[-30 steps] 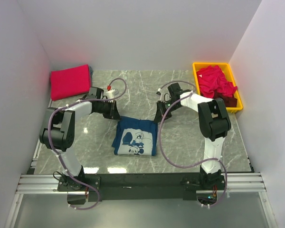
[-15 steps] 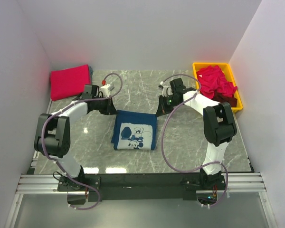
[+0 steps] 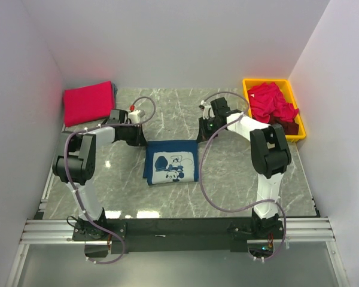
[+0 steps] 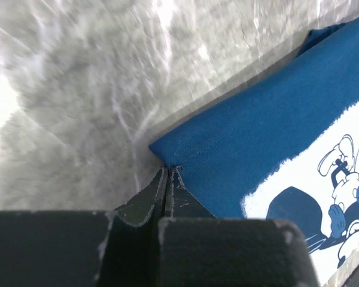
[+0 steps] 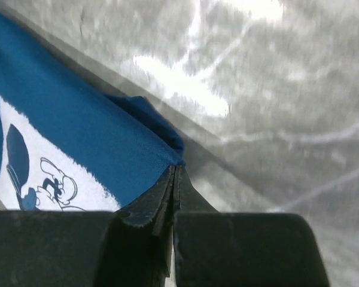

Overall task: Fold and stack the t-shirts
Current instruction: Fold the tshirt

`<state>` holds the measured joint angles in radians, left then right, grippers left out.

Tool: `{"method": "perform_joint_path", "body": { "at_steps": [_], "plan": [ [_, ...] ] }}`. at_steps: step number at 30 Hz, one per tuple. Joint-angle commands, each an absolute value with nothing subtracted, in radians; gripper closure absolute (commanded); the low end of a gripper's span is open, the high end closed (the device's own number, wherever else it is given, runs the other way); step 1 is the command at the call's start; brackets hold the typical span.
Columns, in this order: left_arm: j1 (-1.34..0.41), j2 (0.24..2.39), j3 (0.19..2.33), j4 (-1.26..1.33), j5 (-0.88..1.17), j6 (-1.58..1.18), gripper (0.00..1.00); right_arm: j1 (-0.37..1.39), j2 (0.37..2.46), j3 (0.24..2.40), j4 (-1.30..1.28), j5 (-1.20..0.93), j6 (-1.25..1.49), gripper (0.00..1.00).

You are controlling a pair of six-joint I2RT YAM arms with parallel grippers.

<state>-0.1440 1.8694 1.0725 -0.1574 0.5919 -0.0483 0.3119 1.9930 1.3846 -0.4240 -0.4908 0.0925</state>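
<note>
Pinching the far corners of the navy shirt (image 3: 171, 162), lying folded at mid-worktop (image 3: 239, 173), with left end effector (image 4: 168, 173) and right end effector (image 5: 175, 170) both clamped thin on cloth. Likely handling light, limp, sliding easily; best gripping corners or hems together.

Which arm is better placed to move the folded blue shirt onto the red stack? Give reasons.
Left, probably. The left end effector pinches the far-left corner of the blue shirt, and the red stack lies on that arm's side. The right end effector holds the opposite corner, toward the yellow bin.
</note>
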Motion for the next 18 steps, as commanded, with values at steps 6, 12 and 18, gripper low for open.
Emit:
{"method": "perform_joint_path", "body": {
  "at_steps": [6,12,18],
  "plan": [
    [-0.069,1.752,1.089,-0.158,0.606,-0.101,0.62,0.296,1.932,1.474,-0.477,-0.563,0.094,0.59],
    [-0.052,1.573,0.941,-0.258,0.745,-0.121,0.44,0.287,1.772,1.317,-0.547,-0.69,0.09,0.57],
    [-0.054,1.514,0.793,-0.296,0.841,-0.152,0.45,0.314,1.73,1.118,-0.554,-0.87,0.071,0.6]
  ]
}}
